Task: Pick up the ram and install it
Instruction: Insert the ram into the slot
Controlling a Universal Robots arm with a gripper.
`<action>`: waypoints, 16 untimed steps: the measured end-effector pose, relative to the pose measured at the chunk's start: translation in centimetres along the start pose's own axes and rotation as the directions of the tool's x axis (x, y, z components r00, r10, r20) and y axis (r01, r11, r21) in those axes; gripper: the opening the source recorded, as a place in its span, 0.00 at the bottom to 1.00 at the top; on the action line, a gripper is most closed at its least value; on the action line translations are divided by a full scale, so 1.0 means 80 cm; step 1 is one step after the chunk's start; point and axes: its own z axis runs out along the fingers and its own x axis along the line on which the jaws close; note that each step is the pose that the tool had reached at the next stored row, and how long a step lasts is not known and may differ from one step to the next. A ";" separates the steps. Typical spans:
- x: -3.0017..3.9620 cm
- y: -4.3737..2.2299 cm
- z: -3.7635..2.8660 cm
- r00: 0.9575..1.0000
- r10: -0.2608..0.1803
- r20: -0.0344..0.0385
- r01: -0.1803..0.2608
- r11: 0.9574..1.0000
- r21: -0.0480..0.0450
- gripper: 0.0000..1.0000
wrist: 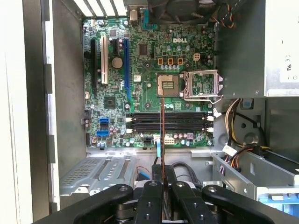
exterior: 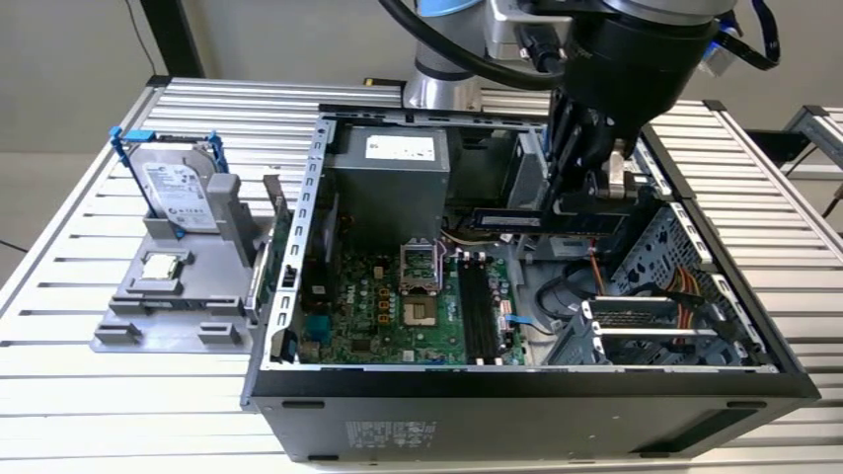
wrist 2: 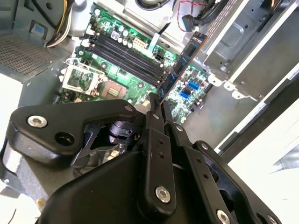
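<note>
1. Ram (wrist 2: 181, 65), a narrow blue board stick, is pinched near its middle and juts out from the fingertips, held in the air above the green motherboard (wrist: 140, 70).
2. Gripper (wrist 2: 157, 106) is clamped shut on the ram, and its black fingers (wrist: 153, 193) press the stick's flat faces in both wrist views.
3. Long black slots (wrist: 182, 122) lie on the motherboard below, apart from the ram.
4. In the exterior view, the ram hangs level inside the open computer case (exterior: 527, 380), near the grey power supply box (exterior: 389, 188).
</note>
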 end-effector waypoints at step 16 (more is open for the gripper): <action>-0.0010 -0.0075 0.0000 1.000 0.000 0.000 0.000 1.000 0.000 0.00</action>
